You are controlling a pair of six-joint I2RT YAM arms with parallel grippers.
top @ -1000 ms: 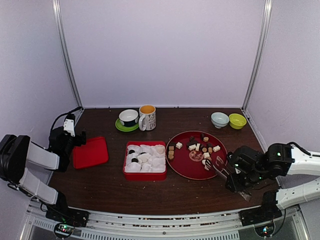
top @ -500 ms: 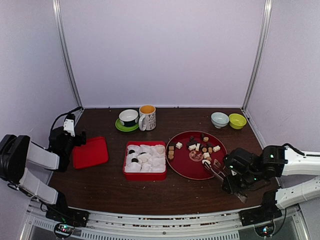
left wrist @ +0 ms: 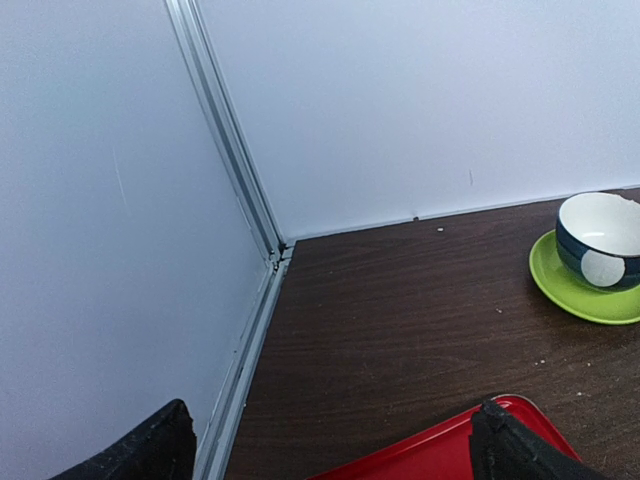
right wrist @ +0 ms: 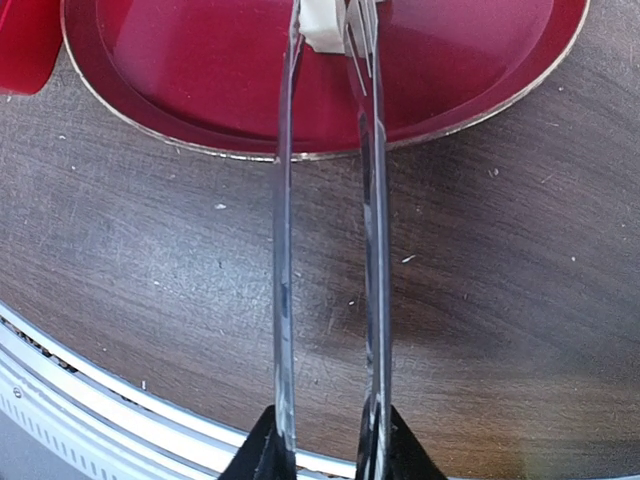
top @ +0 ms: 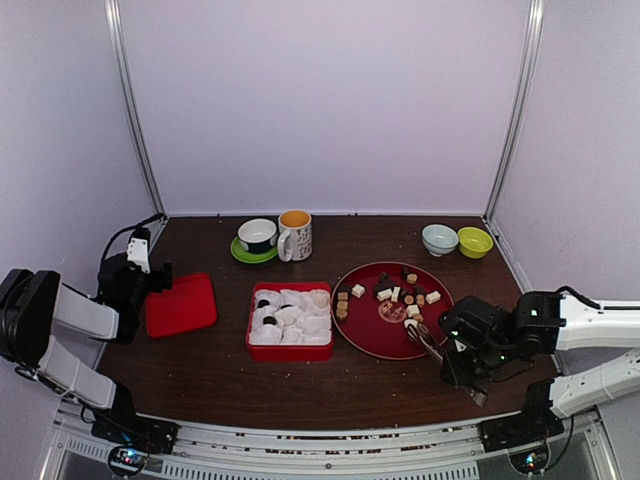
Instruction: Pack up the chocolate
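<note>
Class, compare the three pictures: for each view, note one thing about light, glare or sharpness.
Top view: soft, even light, faint shadows; the chocolates are too small for detail. Left wrist view: the cup is sharp, the dark tips of the left hand are soft. Right wrist view: the tongs show bright streaks of glare, and the table has a pale sheen.
</note>
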